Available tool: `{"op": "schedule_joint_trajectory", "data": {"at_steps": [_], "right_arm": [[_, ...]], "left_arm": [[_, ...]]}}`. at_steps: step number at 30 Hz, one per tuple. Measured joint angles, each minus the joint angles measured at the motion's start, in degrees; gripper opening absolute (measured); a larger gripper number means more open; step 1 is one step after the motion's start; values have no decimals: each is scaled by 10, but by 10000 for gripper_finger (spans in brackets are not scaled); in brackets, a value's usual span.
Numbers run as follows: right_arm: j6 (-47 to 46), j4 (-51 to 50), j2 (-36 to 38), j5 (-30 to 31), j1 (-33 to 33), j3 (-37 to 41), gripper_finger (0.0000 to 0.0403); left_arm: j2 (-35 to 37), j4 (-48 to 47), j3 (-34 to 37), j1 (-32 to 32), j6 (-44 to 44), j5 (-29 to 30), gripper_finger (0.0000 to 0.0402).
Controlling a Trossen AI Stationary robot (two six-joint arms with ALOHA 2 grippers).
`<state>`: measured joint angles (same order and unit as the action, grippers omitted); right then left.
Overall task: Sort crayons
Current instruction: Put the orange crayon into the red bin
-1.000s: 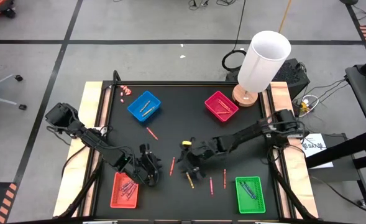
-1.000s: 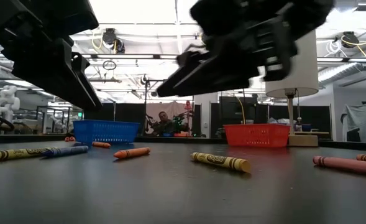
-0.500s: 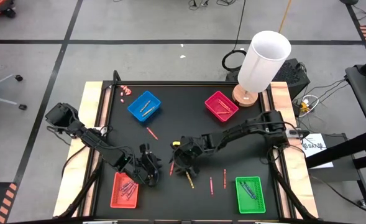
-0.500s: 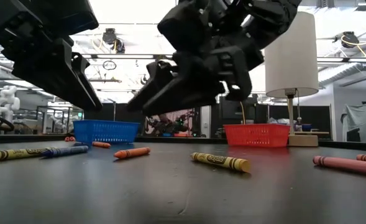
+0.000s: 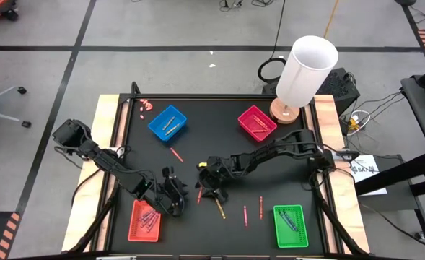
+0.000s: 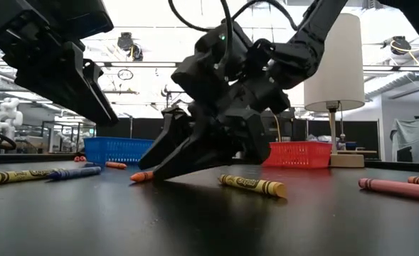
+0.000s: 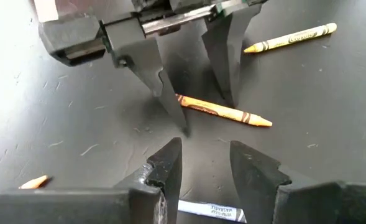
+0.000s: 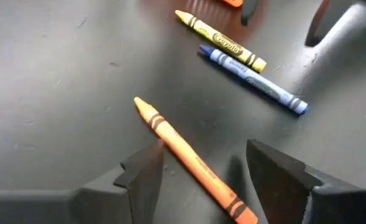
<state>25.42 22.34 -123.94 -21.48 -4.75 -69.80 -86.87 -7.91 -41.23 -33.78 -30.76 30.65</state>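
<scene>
An orange crayon [image 8: 183, 155] lies flat on the black table between the open fingers of my right gripper [image 8: 205, 152], whose tips are down at the table [image 6: 159, 171]. The left wrist view shows those fingers, one on each side of the crayon [image 7: 232, 114]; I see no touch. My left gripper [image 7: 204, 168] is open and empty, well above the table, left of the right one [image 5: 170, 198]. A yellow crayon [image 8: 220, 40] and a blue crayon [image 8: 254, 81] lie side by side between the two grippers.
Trays stand near the corners: blue [image 5: 167, 123], magenta [image 5: 257, 123], red [image 5: 144, 220], green [image 5: 290, 225]. Loose crayons lie at mid table: a red one [image 5: 176, 153], a yellow one [image 5: 219, 209], two red ones [image 5: 245, 215]. A lamp [image 5: 306, 72] stands at the far right.
My right gripper has gone toward the table's left edge and come down from well above the table until its open fingertips stand at the table on both sides of the orange crayon. The crayons have not moved.
</scene>
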Motion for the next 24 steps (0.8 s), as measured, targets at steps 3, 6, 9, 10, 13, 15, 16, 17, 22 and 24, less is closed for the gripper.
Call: {"op": "schedule_joint_trajectory", "data": {"at_steps": [3,6,9,10,13,15,16,17,22,24], "right_arm": [[6,-1,-5,-4,5,0,211],[6,-15,-5,-6,8,-1,193],[8,-18,-5,-7,9,-1,163],[8,-19,-5,-8,9,-1,152],[12,-22,-5,-19,9,-1,119],[10,-26,-5,-22,9,-1,99],[10,-28,-5,-27,9,-1,90],[10,-32,-5,-29,9,-1,80],[-6,-44,-5,-29,9,0,42],[-16,-44,-5,-29,9,0,29]], "left_arm": [[0,0,0,0,0,0,134],[0,-1,0,0,0,0,134],[0,-1,0,0,0,0,134],[0,-1,0,0,0,0,134],[0,-1,0,0,1,0,134],[0,-1,0,0,1,0,134],[0,-1,0,0,1,0,134],[0,-1,0,0,1,0,134],[0,-1,0,0,1,0,134],[0,-1,0,0,1,0,134]]}}
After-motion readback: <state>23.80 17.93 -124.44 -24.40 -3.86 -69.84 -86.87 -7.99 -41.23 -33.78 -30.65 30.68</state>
